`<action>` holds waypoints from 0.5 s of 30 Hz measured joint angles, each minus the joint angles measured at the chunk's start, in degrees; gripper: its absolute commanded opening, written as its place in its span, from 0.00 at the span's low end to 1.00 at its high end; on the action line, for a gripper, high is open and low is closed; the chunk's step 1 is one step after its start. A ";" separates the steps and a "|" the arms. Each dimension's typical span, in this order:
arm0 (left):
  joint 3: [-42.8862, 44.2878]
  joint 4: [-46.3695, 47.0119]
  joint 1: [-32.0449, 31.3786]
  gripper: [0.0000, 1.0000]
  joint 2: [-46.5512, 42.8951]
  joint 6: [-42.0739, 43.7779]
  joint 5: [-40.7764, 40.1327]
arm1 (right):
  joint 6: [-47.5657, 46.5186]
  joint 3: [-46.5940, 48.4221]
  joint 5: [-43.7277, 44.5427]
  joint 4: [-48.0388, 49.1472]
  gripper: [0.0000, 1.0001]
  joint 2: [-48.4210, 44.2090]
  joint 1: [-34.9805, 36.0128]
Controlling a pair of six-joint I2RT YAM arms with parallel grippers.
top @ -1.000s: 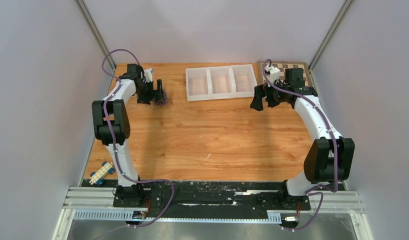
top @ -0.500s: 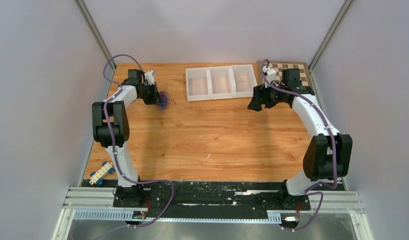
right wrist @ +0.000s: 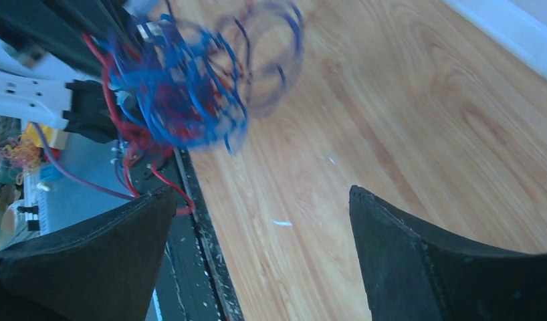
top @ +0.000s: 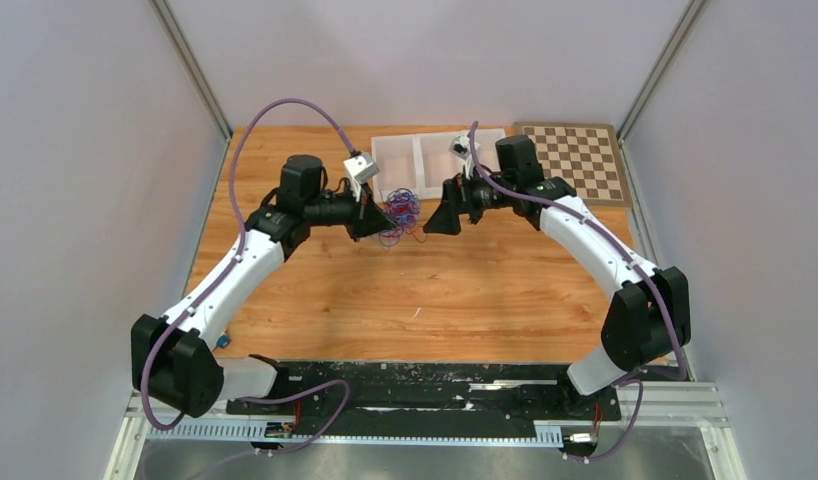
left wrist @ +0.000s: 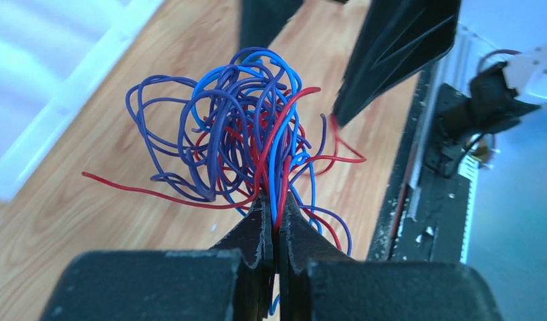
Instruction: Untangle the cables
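Note:
The cables (top: 400, 214) are one tangled ball of thin blue, red and dark purple wires, held in the air above the table (top: 465, 290), just in front of the white tray. My left gripper (top: 378, 218) is shut on several strands at the bundle's base (left wrist: 275, 200), and the loops (left wrist: 237, 127) fan out beyond its tips. My right gripper (top: 435, 216) faces it from the right, open, a short way from the ball. Its two black fingers (left wrist: 391, 53) show behind the tangle. In the right wrist view the blurred cables (right wrist: 180, 93) hang ahead of the open gripper (right wrist: 263, 194).
A white three-compartment tray (top: 413, 138) stands at the back centre, partly behind both wrists. A chessboard (top: 575, 160) lies at the back right. A small wheeled toy (top: 223, 341) peeks out beside the left arm's base. A black rail (top: 425, 385) runs along the near edge.
My left gripper has shut on the cables at the back left and carried them, lifted, to the centre. The right arm has swung left from the chessboard to face the bundle.

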 measured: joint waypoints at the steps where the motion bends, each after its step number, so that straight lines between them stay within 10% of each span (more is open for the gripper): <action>1: -0.02 1.07 -1.90 0.00 0.00 -0.46 0.37 | 0.72 0.13 -0.31 0.79 0.99 -0.13 1.49; 5: -0.09 3.96 -6.91 0.00 1.01 -3.02 1.18 | 4.59 0.35 -0.92 4.87 0.74 -1.29 4.07; 9: 0.17 5.14 -8.76 0.00 2.75 -4.44 1.79 | 6.43 -0.83 1.75 7.67 0.04 -3.21 4.55; 15: 1.07 3.58 -9.38 0.10 3.30 -4.13 1.16 | 6.08 -6.34 8.11 9.44 0.00 -7.48 3.23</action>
